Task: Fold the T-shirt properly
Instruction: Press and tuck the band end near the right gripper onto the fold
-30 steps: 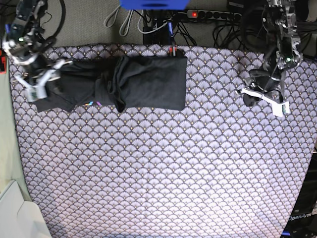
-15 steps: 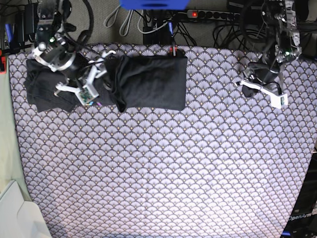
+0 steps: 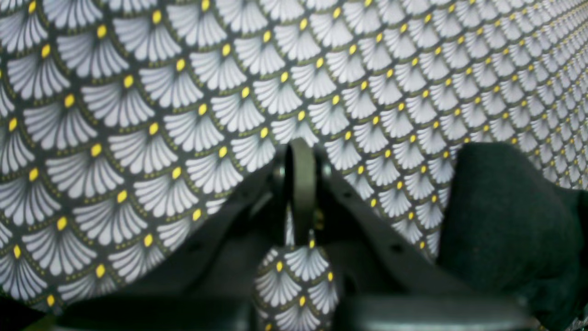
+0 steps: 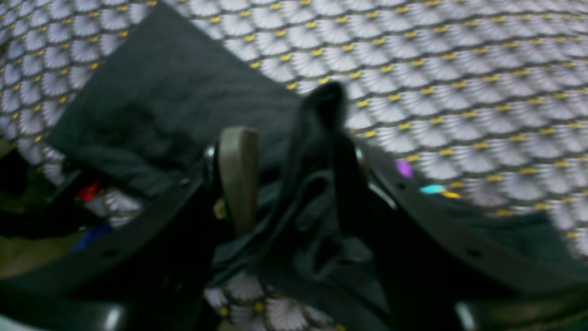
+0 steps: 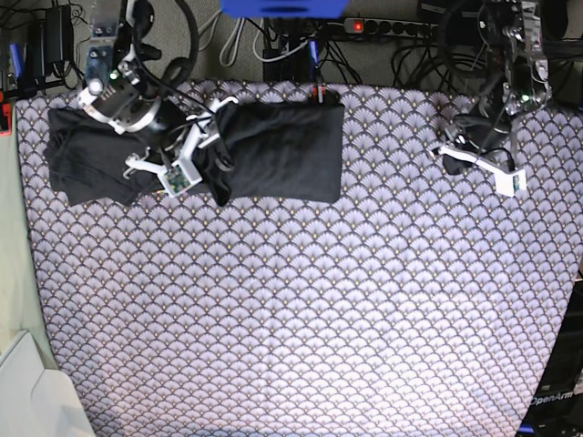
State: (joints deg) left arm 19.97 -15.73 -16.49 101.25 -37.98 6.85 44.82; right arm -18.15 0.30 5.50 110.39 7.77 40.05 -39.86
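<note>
The dark T-shirt [image 5: 273, 150] lies as a long folded band along the table's far left, and its left end [image 5: 82, 155] rests flat. My right gripper [image 5: 205, 127] hovers over the shirt's middle. In the right wrist view a raised bunch of T-shirt [image 4: 321, 119] lies below the right gripper's open fingers [image 4: 239, 179]. Bits of coloured print [image 4: 404, 168] show beside it. My left gripper [image 5: 446, 153] sits at the far right, away from the shirt. It is shut and empty [image 3: 301, 184], well above the tablecloth.
A fan-patterned tablecloth [image 5: 301, 300] covers the table. Only bare tablecloth lies beside the left gripper. A power strip and cables [image 5: 392, 27] run behind the far edge. A white object [image 5: 27, 391] sits at the bottom left corner.
My right arm has swept rightward from the shirt's left end to its middle, leaving that end uncovered. The left arm has shifted slightly up and stays shut.
</note>
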